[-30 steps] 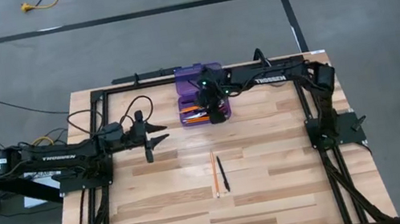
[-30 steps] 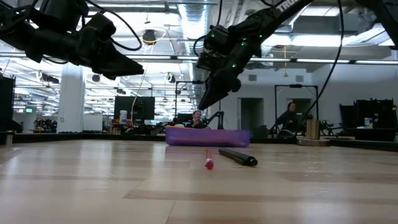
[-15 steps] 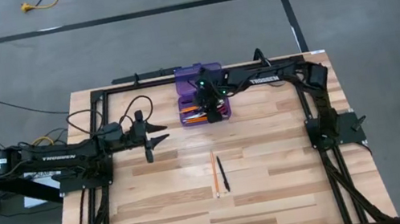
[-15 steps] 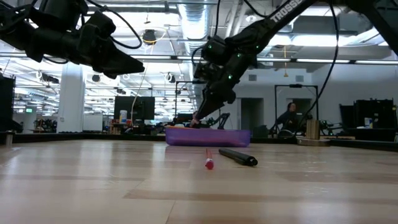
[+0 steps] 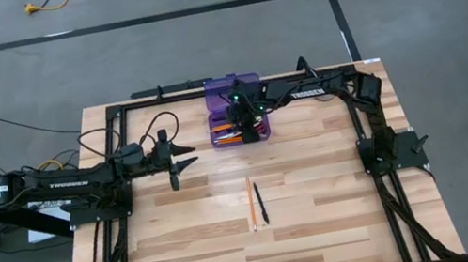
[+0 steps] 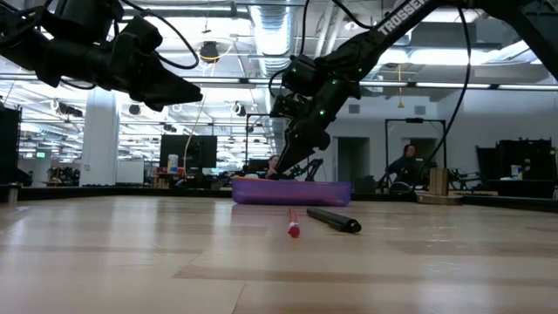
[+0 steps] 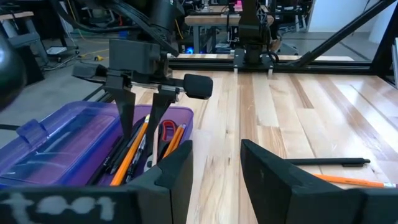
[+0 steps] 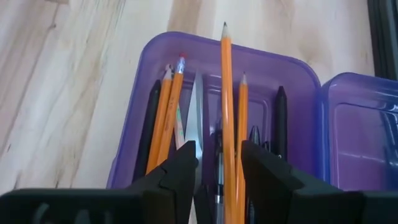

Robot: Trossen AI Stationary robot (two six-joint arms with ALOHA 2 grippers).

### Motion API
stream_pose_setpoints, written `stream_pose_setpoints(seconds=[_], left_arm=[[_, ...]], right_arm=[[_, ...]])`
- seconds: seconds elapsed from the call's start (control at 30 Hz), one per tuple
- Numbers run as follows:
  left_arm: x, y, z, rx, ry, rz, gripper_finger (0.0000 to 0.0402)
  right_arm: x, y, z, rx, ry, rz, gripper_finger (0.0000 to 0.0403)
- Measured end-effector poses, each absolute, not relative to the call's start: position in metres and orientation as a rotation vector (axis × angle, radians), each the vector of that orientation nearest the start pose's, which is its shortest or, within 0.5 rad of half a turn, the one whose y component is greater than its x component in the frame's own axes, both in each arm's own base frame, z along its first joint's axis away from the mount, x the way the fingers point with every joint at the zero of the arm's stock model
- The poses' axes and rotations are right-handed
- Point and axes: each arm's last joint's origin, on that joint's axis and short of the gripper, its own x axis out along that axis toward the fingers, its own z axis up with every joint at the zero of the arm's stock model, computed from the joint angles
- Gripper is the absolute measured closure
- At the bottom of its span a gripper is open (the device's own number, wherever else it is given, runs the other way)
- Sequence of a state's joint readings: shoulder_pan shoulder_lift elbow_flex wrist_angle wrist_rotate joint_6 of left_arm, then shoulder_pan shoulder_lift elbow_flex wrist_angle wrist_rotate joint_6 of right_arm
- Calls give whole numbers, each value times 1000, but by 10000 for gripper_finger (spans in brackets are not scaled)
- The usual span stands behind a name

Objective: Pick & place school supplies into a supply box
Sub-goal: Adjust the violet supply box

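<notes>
Hung directly over the open translucent purple plastic supply box [image 5: 235,112]: right gripper [image 5: 247,129], narrowly parted, holding nothing visible. Lay well short of that box, long axes pointing toward it: thin orange pencil [image 5: 251,203] beside slim black pen [image 5: 261,202] on the wooden counter [image 5: 325,220]. Waited nearer those two, beside the box: left gripper [image 5: 183,156], partly open.

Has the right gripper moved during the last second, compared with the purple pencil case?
Yes. The right gripper has come down toward the purple pencil case and shifted slightly along it, and now hangs just above its open tray.

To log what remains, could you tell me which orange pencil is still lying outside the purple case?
The orange pencil on the bare table, beside the black pen in mid-table. All the other pencils already lie inside the purple case.
</notes>
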State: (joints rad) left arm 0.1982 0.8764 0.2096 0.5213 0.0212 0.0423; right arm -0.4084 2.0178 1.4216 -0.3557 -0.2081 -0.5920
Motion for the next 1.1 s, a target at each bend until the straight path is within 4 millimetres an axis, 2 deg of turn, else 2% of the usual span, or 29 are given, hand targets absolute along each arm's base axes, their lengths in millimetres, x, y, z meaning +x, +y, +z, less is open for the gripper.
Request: stream_pose_setpoints(seconds=[1.1], left_arm=[[173,34,186,16,164,173,278]], right_arm=[[392,-159,173,-207,962,89,280]])
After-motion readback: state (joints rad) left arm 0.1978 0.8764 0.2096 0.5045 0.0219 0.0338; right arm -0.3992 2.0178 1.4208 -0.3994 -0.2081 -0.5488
